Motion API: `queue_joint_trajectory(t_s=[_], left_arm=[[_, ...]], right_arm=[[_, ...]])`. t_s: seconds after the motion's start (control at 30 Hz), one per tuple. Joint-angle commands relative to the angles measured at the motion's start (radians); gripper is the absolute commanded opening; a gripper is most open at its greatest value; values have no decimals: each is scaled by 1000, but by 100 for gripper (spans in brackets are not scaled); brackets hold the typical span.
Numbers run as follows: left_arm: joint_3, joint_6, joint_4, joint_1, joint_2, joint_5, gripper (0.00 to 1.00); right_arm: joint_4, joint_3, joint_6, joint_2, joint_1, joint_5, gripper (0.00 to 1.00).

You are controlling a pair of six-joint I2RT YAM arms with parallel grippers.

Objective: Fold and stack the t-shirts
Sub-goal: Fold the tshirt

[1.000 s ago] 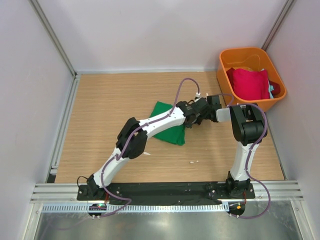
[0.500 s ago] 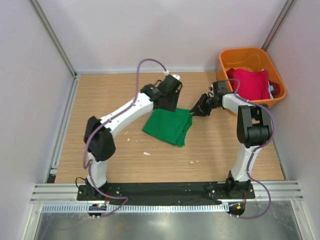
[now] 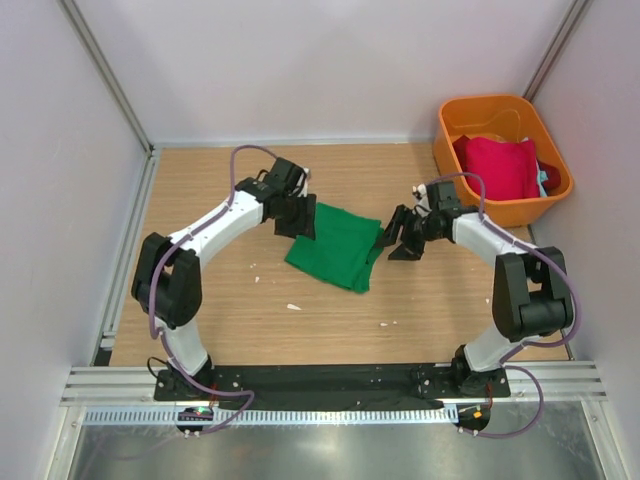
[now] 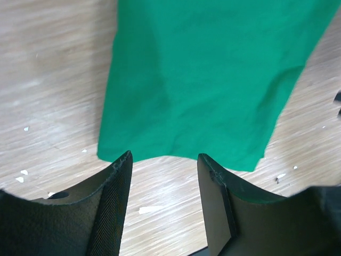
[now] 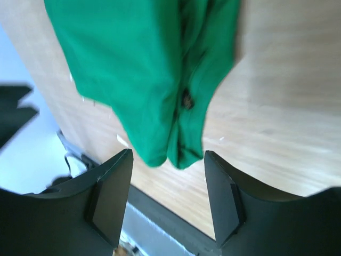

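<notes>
Left claw point(image 3: 303, 221) has swung left, opposite right claw point(image 3: 393, 242), flanking green t-shirt point(image 3: 336, 248).

— What's on the table point(image 3: 200, 290)?
— It's a wooden top. A folded green shirt point(image 3: 335, 248) lies flat at the centre of the frame, and an orange bin point(image 3: 445, 155) sits at the upper right.
— Anything else?
— A few small white scraps point(image 3: 293, 307), just below the shirt towards lower centre.
</notes>
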Motion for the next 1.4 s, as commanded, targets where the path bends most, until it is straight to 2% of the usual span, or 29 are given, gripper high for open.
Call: queue_joint_trajectory(t_s=[0.0,0.1,0.13,0.23,0.6,1.17,1.23,1.33,1.37], left_arm=[[-51,-4,68,82,-39,145,53],[-92,-4,85,128,-53,167,53],[-103,-4,85,137,-59,168,53],[-108,-9,76,162,-59,182,52],[-122,-21,67,194,-19,242,53],[-112,6,47,245,-5,282,52],[-123,8,47,248,-8,285,52],[-134,14,43,260,-17,288,51],[-137,15,39,263,-19,288,51]], right_arm=[[94,-71,57,-61,95,-63,62],[180,-130,150,-86,146,-58,59],[232,-143,175,-77,175,-69,52],[313,-171,254,-42,233,-73,44],[226,-156,235,-17,290,5,45],[307,-193,268,57,312,17,49],[334,-191,282,67,312,11,48],[364,-180,308,84,313,-7,37],[367,-176,313,84,312,-12,29]])
